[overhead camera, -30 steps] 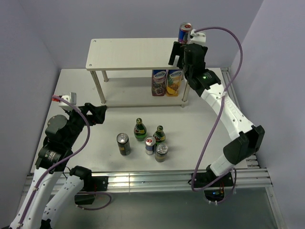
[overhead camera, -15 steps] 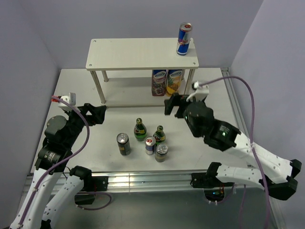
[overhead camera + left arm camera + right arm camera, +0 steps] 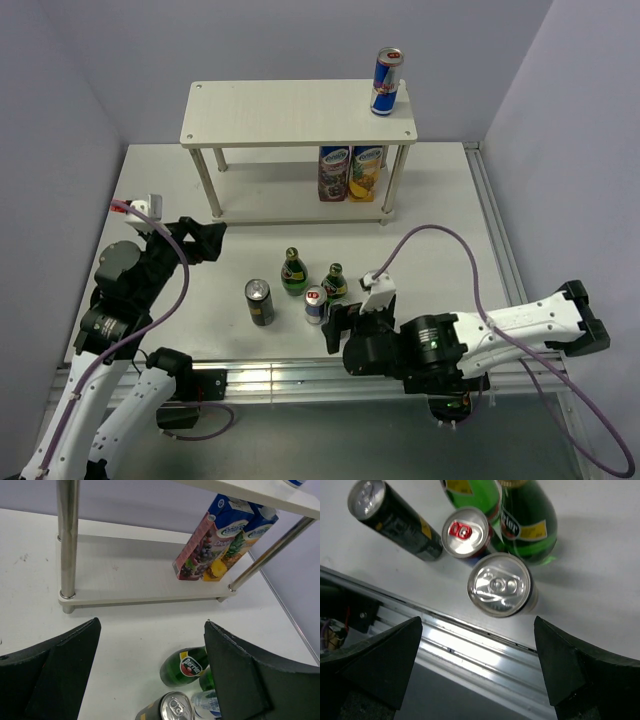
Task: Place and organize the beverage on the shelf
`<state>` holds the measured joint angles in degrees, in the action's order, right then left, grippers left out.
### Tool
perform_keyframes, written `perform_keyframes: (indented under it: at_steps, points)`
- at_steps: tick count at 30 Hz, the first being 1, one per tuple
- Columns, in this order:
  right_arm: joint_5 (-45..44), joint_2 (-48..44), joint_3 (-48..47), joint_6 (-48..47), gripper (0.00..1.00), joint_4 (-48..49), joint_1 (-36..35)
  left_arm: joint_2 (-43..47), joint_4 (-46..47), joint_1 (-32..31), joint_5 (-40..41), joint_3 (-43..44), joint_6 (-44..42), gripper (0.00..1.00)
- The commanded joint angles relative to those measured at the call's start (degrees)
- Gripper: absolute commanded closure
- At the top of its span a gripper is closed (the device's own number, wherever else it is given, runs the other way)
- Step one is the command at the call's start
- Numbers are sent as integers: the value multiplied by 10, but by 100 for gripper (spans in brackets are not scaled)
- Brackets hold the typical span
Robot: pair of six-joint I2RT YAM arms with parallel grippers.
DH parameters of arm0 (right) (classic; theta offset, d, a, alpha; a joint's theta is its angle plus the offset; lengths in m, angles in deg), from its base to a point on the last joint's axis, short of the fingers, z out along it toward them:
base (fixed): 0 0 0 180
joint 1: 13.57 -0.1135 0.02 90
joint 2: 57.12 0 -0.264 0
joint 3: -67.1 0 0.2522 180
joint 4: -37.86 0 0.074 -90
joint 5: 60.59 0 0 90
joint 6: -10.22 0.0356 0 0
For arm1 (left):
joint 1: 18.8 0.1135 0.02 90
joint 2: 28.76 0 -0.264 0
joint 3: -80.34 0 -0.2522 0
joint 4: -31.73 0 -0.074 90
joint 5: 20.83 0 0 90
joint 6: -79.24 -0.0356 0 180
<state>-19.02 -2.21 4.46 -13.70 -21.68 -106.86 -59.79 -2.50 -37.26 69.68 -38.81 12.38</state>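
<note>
Poised with right fingers (image 3: 375,670) spread wide over silver-topped aluminium can (image 3: 501,585) on white counter (image 3: 600,540): likely light, slick, thin-walled (easily dented), best taken mid-body

One blue-and-silver can (image 3: 386,82) stands upright at the right end of the pale shelf (image 3: 280,110) top, while a black can (image 3: 259,302), a silver-topped can (image 3: 500,585), the other blue-and-silver can (image 3: 315,304), and two green bottles (image 3: 292,272) cluster upright on the table (image 3: 440,220).

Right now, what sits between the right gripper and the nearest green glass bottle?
One upright silver-topped can, close against the green glass bottle; the right wrist view shows it ahead of the right gripper.
</note>
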Motion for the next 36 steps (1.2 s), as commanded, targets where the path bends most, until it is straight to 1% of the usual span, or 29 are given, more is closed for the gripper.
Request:
perform_keyframes:
  at_steps: [1, 5, 7, 8, 11, 15, 17, 19, 20, 26, 33, 36]
  points:
    - [-64, 38, -26, 175, 0, -95, -58, -9, 17, 3, -52, 3, -15, 9]
    - [-64, 68, -22, 256, 0, -154, -102, -4, 20, 3, -43, -1, -12, 9]
    - [-57, 73, -5, 286, 0, -151, -109, -5, 19, 3, -41, -1, -11, 9]
    - [-52, 73, 19, 294, 0, -144, -109, -8, 20, 3, -42, 0, -11, 9]
    - [-50, 72, 76, 300, 0, -68, -108, -13, 21, 3, -44, 1, -11, 10]
    - [-57, 79, 128, 302, 0, -11, -89, -11, 20, 3, -39, -2, -11, 10]
    - [-57, 78, 156, 268, 0, 30, -74, -13, 18, 3, -40, 0, -11, 10]
    - [-57, 71, 171, 239, 0, 86, -50, -15, 18, 3, -43, -1, -9, 10]
    - [-57, 70, 185, 210, 0, 122, -42, -15, 18, 3, -42, -1, -10, 10]
    - [-48, 82, 214, 113, 0, 233, 21, -22, 19, 3, -41, -1, -12, 10]
    - [-62, 132, 208, 41, 0, 307, 52, -28, 20, 4, -42, 0, -13, 11]
    - [-70, 152, 203, 34, 0, 320, 59, -32, 20, 3, -43, 0, -14, 11]
